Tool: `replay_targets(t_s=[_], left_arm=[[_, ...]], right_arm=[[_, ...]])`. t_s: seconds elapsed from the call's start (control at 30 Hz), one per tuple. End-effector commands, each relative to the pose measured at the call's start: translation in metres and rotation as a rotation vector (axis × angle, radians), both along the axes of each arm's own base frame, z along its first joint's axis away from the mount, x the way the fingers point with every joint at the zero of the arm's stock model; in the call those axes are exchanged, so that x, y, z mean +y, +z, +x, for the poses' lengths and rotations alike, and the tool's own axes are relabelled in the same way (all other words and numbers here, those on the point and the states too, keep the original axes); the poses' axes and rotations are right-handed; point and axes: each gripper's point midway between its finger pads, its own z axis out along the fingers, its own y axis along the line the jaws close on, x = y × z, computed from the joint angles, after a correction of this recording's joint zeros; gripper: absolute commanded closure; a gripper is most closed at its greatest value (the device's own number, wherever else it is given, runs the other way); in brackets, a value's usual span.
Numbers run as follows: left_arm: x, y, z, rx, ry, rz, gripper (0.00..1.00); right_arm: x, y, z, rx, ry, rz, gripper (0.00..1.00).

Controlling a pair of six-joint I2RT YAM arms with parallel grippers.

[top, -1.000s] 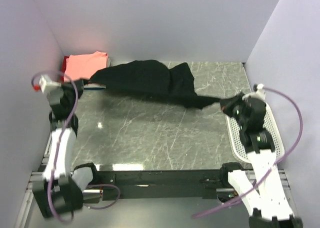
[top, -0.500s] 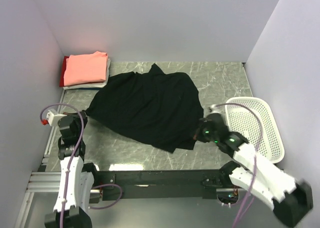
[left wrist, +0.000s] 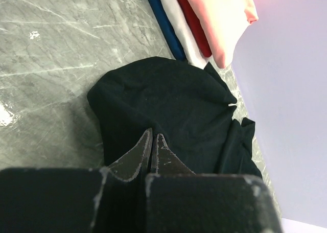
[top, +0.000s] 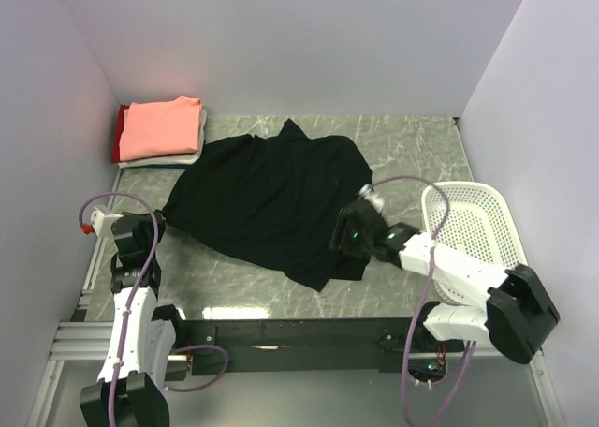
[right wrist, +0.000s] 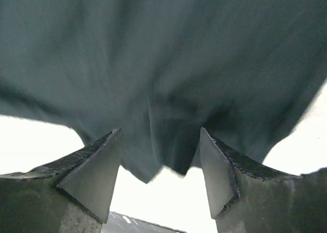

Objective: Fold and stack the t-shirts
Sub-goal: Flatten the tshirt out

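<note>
- Large black soft-cloth t-shirt (top: 271, 202) lies spread and rumpled mid grey veined-stone tabletop (top: 412, 151).
- Left gripper (left wrist: 154, 141): tips pinched tight on shirt's near-left corner, cloth drawn to a point.
- Right gripper (right wrist: 160, 138): jaws apart, wedge fingers flank loose hem at near-right edge.
- Folded salmon-pink t-shirt (top: 161, 125) tops white/red stack, far-left corner.
- White oval plastic mesh basket (top: 487, 226) at right.

The spread t-shirt (top: 271, 198) lies across the middle of the table (top: 412, 155). The stack of folded t-shirts (top: 161, 129) sits in the far left corner, just behind the left side of the spread t-shirt. The basket (top: 468, 185) sits at the right edge, apart from the cloth. My left gripper (top: 154, 219) is at the near left corner of the spread t-shirt. My right gripper (top: 348, 240) is over its near right edge, left of the basket.
</note>
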Motion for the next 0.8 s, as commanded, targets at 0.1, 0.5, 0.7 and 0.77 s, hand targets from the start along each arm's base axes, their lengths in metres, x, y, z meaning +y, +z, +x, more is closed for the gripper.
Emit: replay_targets(t_s=[0.1,0.5,0.7,0.77], left_arm=[[0.001,0.020,0.007,-0.070,-0.004,0.017,0.99],[-0.001,0.023,0.006,-0.079,-0.013,0.018,0.99],[-0.002,0.022,0.007,-0.073,-0.022,0.019,0.99],[-0.003,0.022,0.007,-0.075,-0.023,0.018,1.00]], right_arm=[[-0.080,0.052,0.084,-0.142,-0.282,0.000,0.34],[-0.135,0.010,0.149,-0.025,-0.505,-0.043,0.38],[-0.134,-0.009,0.166,0.017,-0.524,-0.062,0.39],[-0.132,-0.019,0.166,0.041,-0.520,-0.065,0.41]])
